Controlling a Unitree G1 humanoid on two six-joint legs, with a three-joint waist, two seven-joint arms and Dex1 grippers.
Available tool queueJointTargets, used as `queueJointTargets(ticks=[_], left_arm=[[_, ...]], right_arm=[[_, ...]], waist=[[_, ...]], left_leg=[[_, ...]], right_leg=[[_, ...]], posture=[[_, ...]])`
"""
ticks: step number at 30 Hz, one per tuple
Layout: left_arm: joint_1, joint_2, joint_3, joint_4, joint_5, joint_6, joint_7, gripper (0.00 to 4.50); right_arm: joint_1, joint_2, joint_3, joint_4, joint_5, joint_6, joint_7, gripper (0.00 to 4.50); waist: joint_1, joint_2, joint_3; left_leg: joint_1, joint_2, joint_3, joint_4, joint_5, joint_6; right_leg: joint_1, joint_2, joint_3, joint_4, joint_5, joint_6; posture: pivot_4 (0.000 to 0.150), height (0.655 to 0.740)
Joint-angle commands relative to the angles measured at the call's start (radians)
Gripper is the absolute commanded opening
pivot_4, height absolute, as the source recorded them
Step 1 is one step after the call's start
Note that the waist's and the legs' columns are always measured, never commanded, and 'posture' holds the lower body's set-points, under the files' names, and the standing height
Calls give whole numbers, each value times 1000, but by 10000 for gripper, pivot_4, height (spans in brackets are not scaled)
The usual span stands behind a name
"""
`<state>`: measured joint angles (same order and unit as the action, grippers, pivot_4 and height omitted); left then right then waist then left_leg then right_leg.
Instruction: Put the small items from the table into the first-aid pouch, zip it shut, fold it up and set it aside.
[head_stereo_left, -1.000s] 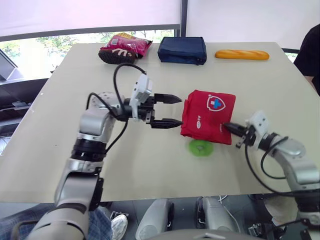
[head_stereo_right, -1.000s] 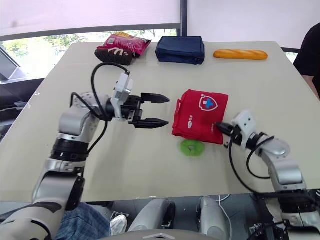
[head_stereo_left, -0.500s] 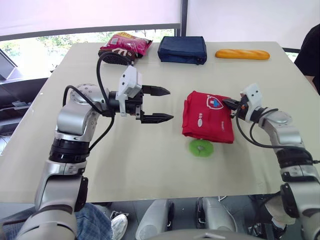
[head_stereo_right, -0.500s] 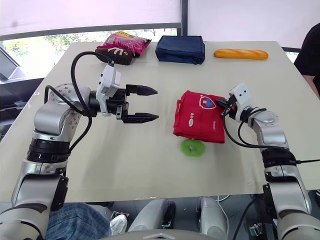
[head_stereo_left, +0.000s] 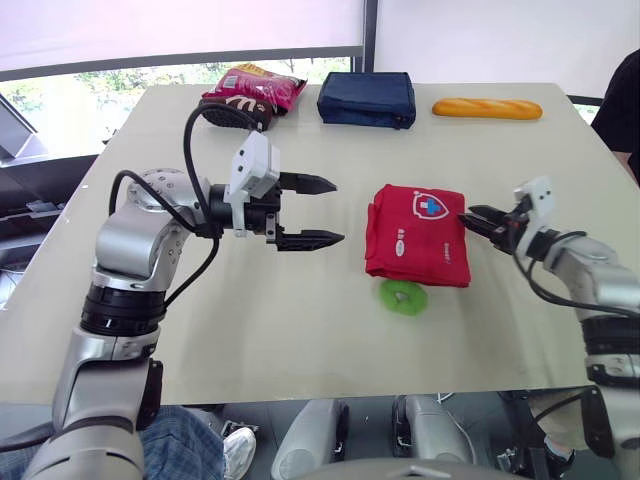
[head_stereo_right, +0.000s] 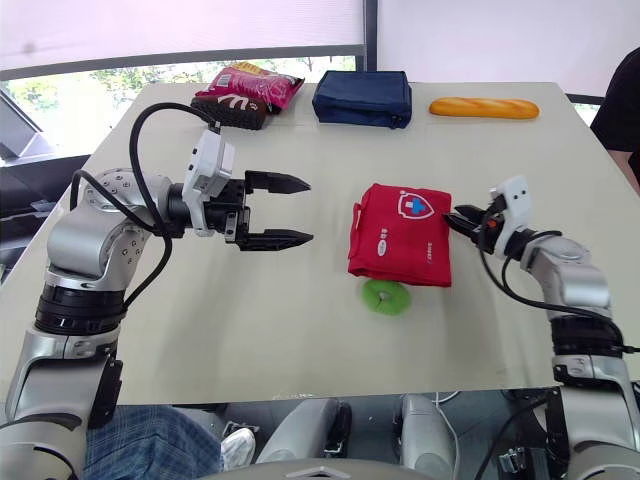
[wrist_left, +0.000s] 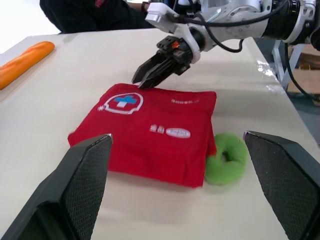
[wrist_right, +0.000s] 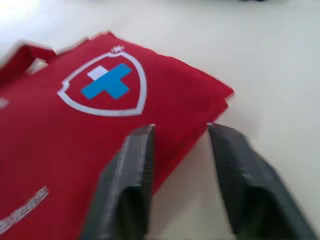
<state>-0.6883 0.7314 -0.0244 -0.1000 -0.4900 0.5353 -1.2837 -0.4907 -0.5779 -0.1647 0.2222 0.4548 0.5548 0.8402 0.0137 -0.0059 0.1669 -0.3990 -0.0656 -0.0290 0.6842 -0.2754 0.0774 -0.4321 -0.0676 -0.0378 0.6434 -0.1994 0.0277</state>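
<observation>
Since half a second ago the right gripper (head_stereo_left: 468, 218) has swung from the first-aid pouch's (head_stereo_left: 418, 235) far corner to its right edge, just below that corner; the left gripper (head_stereo_left: 338, 211) has barely shifted.

Head view: the red pouch lies folded and flat at mid-table (head_stereo_left: 300, 330), a green ring (head_stereo_left: 403, 297) touching its near edge. The left gripper hovers well to the pouch's left, fingers spread wide, holding nothing.

Left wrist view: its two fingers (wrist_left: 75, 195) frame the pouch and ring, and the right gripper's tips meet the pouch's far edge.

Right wrist view: the right fingers (wrist_right: 132, 180) stand a narrow gap apart, gripping nothing, one above red fabric, the other above bare table.
</observation>
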Motion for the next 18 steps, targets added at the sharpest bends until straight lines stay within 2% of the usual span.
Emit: queueJointTargets(ticks=[1, 2, 3, 10, 13, 15, 17, 18], left_arm=[[-17, 11, 22, -40, -26, -2, 1, 45000], [-18, 11, 21, -40, -28, -2, 2, 45000], [-19, 11, 20, -40, -29, -2, 3, 45000], [-21, 15, 20, -45, -32, -6, 5, 45000], [-15, 16, 29, -51, -39, -3, 14, 45000], [-16, 12, 34, -54, -44, -2, 25, 45000], [-16, 10, 38, -60, -52, 4, 32, 45000], [-13, 10, 39, -63, -55, 6, 34, 45000]], right_arm=[[40, -29, -38, -101, 93, 173, -1, 36174], [49, -36, -28, -111, 94, 204, -5, 41929], [56, -41, -18, -118, 95, 230, -7, 44728], [33, 23, 16, -103, 102, 334, -62, 44728], [15, 53, -2, -91, 130, 353, -66, 36317], [7, 62, -18, -98, 160, 381, -58, 26498], [-1, 70, -40, -97, 185, 403, -69, 19443], [-6, 75, -55, -93, 196, 411, -77, 14042]], waist=[[-1, 0, 0], [-2, 0, 0], [-3, 0, 0], [-4, 0, 0], [-3, 0, 0], [-3, 0, 0], [-3, 0, 0], [-3, 0, 0]], left_leg=[[0, 0, 0, 0, 0, 0], [0, 0, 0, 0, 0, 0], [1, 0, 0, 0, 0, 0], [1, 1, 1, 0, 0, 0], [1, 1, 1, 0, 0, 0], [1, 1, 1, 0, 0, 0], [1, 1, 1, 0, 0, 0], [1, 1, 1, 0, 0, 0]], right_leg=[[0, 0, 0, 0, 0, 0], [0, 0, 0, 0, 0, 0], [0, 0, 0, 0, 0, 0], [0, 0, 0, 0, 0, 0], [0, 0, 0, 0, 0, 0], [0, 1, 0, 0, 0, 0], [0, 1, 0, 0, 0, 0], [0, 1, 0, 0, 0, 0]], posture=[[1500, 7395], [1500, 7395], [1500, 7395], [1500, 7395], [1500, 7395], [1500, 7395], [1500, 7395], [1500, 7395]])
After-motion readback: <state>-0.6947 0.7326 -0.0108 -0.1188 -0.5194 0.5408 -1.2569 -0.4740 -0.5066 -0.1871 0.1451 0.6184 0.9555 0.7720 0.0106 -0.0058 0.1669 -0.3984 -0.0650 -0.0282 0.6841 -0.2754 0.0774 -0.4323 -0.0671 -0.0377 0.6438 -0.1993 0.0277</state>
